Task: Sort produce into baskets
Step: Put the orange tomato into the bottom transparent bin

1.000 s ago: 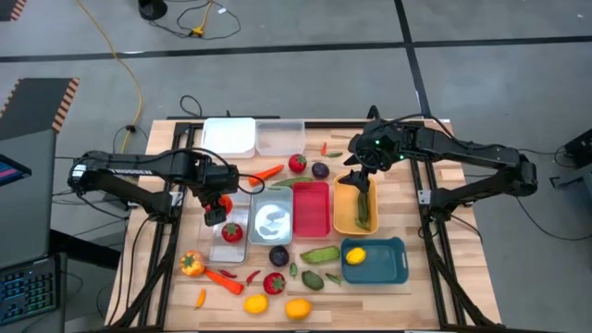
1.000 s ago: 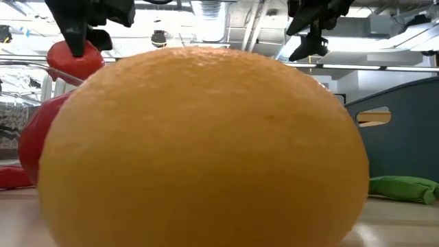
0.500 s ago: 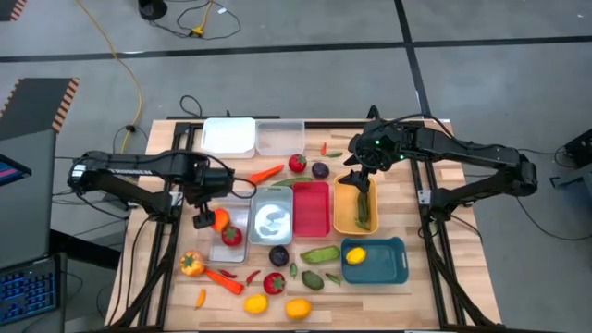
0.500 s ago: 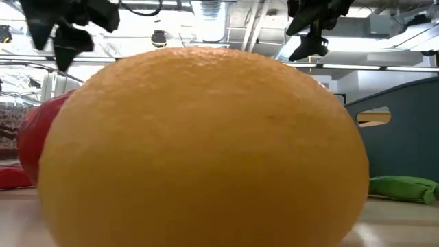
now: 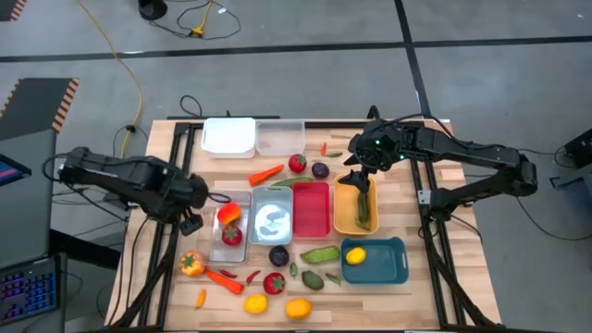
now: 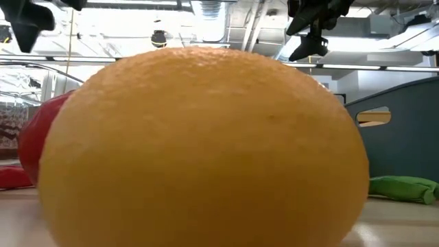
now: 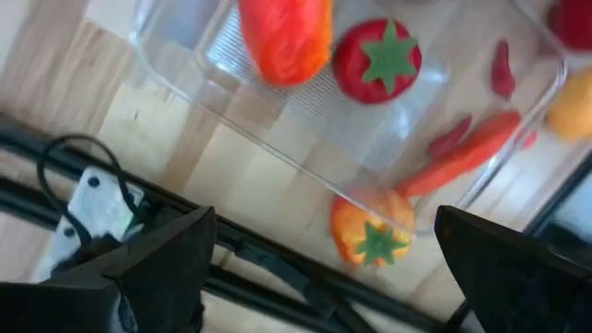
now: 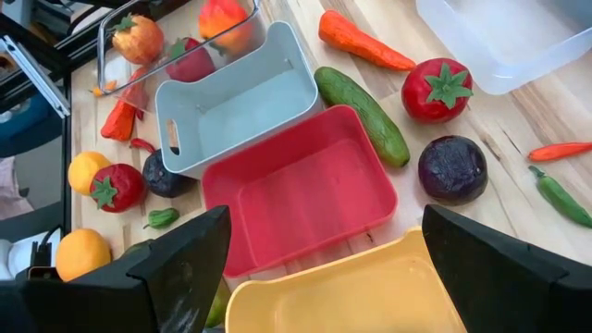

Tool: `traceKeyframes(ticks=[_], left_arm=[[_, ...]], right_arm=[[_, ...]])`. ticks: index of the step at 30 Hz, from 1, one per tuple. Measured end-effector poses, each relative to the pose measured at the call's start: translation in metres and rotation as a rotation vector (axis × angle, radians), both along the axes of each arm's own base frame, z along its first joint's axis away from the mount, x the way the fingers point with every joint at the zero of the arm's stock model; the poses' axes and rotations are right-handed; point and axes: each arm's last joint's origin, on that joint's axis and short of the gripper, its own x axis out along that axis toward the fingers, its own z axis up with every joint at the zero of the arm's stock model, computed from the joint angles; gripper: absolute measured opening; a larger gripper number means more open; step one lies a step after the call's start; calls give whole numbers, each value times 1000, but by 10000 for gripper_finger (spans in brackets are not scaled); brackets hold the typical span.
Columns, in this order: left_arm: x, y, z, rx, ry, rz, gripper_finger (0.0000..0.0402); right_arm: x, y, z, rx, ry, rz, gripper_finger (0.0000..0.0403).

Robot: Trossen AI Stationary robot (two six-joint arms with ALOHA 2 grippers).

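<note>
1. the left pincer [image 5: 190, 220] hangs at the left edge of the surface [image 5: 166, 268] with its fingers spread wide and nothing between them, just beside the clear basket [image 5: 215, 248].
2. in that clear basket lie an orange-red pepper [image 5: 228, 214] and a red tomato [image 5: 231, 234] with a green star-shaped top; the left wrist view shows both through the see-through wall.
3. the right pincer [image 5: 356, 178] hovers over the far end of the yellow-orange basket [image 5: 344, 218], fingers fully apart and empty; a green pod [image 5: 363, 211] lies inside that basket.
4. between the two arms stand the silver-grey basket [image 5: 272, 218] and the red basket [image 5: 311, 209], side by side; the red one has nothing in it.
5. the teal basket [image 5: 375, 263] holds a yellow lemon [image 5: 355, 255]; the white basket [image 5: 229, 137] and a second clear basket [image 5: 280, 138] sit along the far edge.
6. loose produce lies around them: a carrot [image 5: 266, 173], a tomato [image 5: 297, 164] and a purple plum [image 5: 320, 170] beyond the red basket, and a cucumber [image 8: 362, 113] next to them.
7. nearer the front edge lie a striped orange pepper [image 5: 191, 264], a strawberry [image 5: 274, 282], a lemon and an orange, the orange filling the low view.
</note>
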Motion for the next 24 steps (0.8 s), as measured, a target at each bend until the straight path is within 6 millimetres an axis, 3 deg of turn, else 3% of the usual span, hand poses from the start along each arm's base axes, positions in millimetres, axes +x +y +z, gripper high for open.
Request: traceKeyframes(ticks=[15,24], left_arm=[[-4,-59,-4,-88,-1,105,392],[0,-98,-24,-62,165,25,392]], right_arm=[[0,0,0,0,0,0,383],[0,0,0,0,0,0,383]])
